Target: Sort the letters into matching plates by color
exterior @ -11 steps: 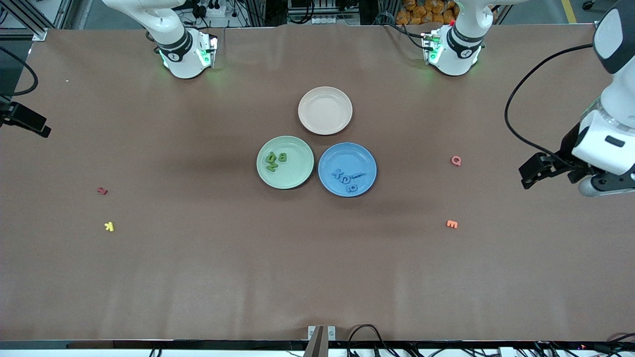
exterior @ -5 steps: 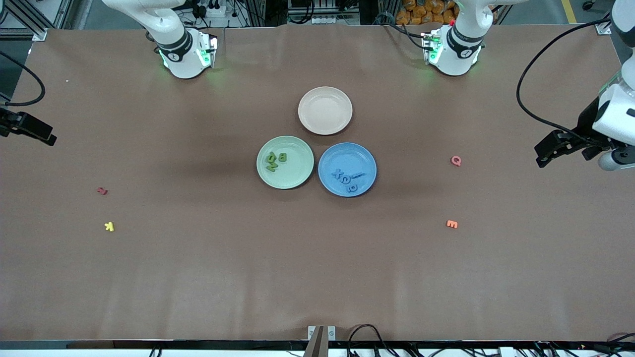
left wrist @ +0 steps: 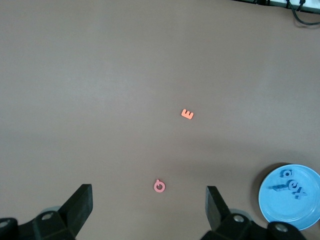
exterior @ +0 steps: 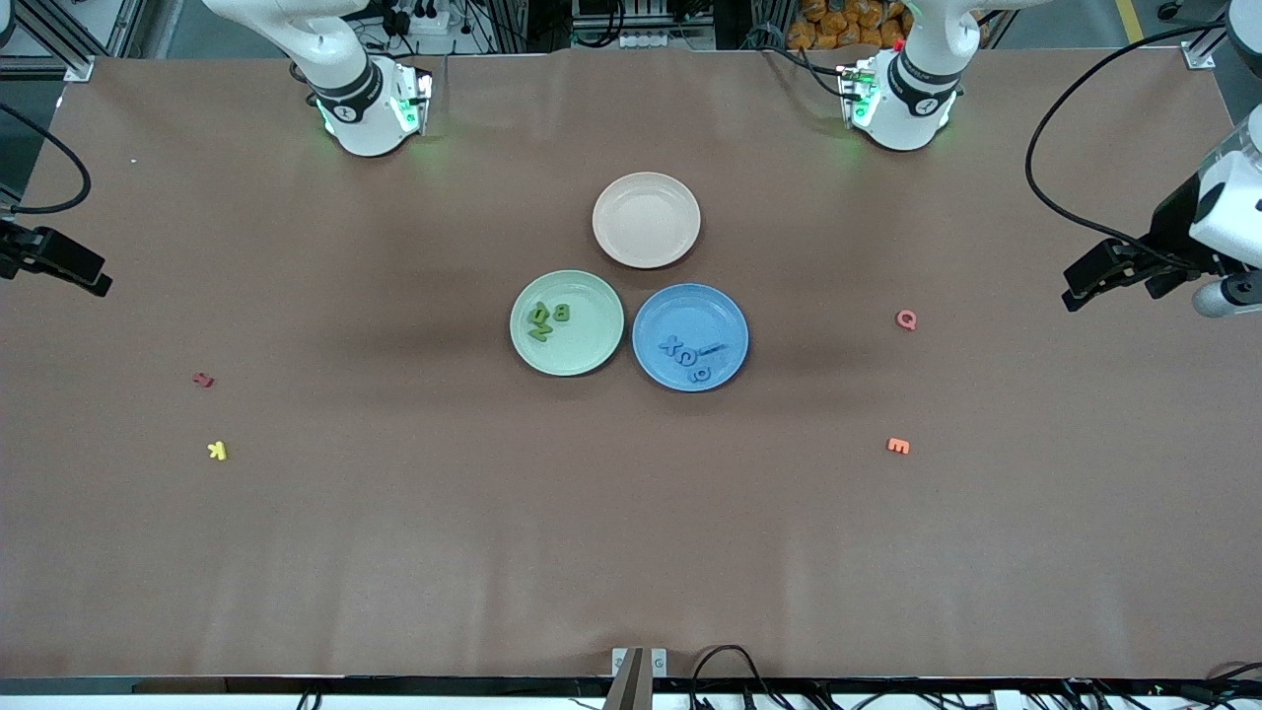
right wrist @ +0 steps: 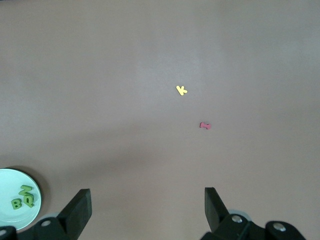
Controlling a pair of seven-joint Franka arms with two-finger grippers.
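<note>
1. Green plate [exterior: 567, 323] sits mid-table and touches the blue plate [exterior: 690, 337], which lies toward the left arm's end.
2. Green letters [exterior: 547, 319] lie clustered in the green plate, around 10 o'clock of its centre; B and one N or Z are readable, so a count of 4 is unclear.
3. Blue letters [exterior: 690, 355] lie in the blue plate, spread from centre to 6 o'clock; X and Q are readable.
4. Beige-pink plate [exterior: 647, 219] sits at 12 o'clock of the pair, with nothing in it.
5. Stray letters on the table [exterior: 631, 542]: pink Q [exterior: 906, 319], orange E [exterior: 897, 446], red letter [exterior: 203, 379], yellow K [exterior: 217, 451].
6. Left gripper [left wrist: 147, 205] hangs over the table's left-arm end with its jaws spread wide, holding nothing.
7. Right gripper [right wrist: 145, 207] hangs over the right-arm end, also spread wide and holding nothing.
</note>
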